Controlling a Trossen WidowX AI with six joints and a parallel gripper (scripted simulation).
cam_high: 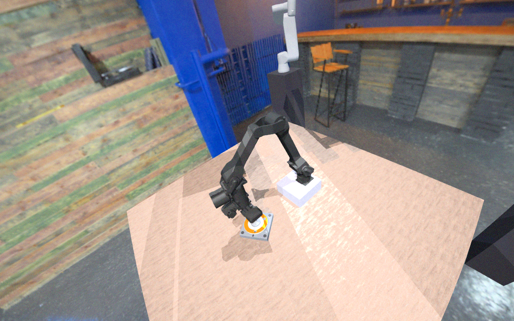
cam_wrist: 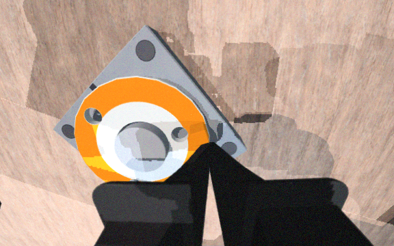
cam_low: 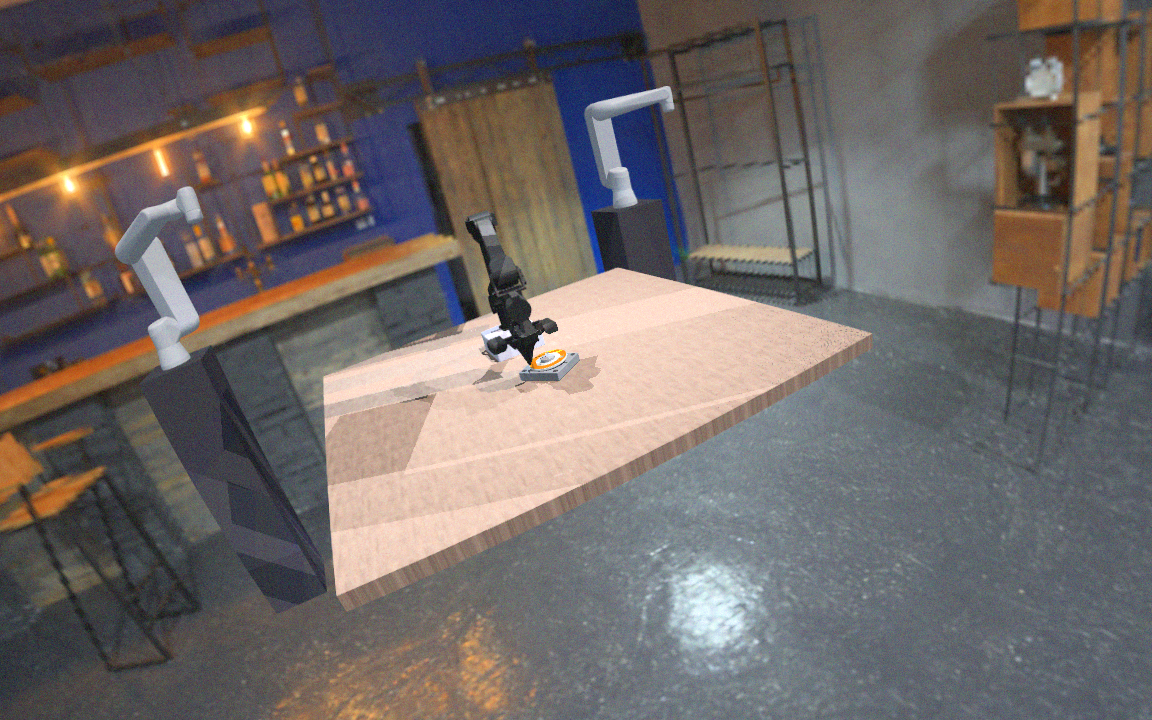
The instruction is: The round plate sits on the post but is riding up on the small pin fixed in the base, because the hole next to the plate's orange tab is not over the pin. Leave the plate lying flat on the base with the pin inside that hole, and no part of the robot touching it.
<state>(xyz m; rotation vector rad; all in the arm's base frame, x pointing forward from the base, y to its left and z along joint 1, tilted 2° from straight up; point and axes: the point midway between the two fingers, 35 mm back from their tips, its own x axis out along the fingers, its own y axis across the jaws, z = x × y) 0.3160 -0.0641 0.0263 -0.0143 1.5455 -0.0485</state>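
The round plate [cam_high: 246, 227] [cam_low: 559, 360] [cam_wrist: 139, 89], orange-rimmed with a white middle, sits around the grey post [cam_wrist: 143, 147] on the square grey base [cam_high: 257, 236] [cam_low: 544, 376] [cam_wrist: 142, 68]. It looks tilted, with a shadow gap under its right rim in the wrist view. One hole [cam_wrist: 93, 116] is in the orange ring at left; another hole [cam_wrist: 180, 134] is in the white part, beside a darker orange patch that may be the tab. I cannot make out the pin. My gripper [cam_low: 530, 361] [cam_wrist: 208, 147] is shut and empty, its tips at the plate's right rim; contact is unclear. It hides the plate's lower edge.
The arm stands on a white block [cam_high: 299, 195] behind the base on the wooden table [cam_high: 370, 223] [cam_low: 652, 402]. Dark round spots mark the base's corners, one [cam_wrist: 229, 148] close to my fingertips. Grey arms on dark pedestals [cam_high: 287, 89] [cam_low: 231, 474] stand beyond the table.
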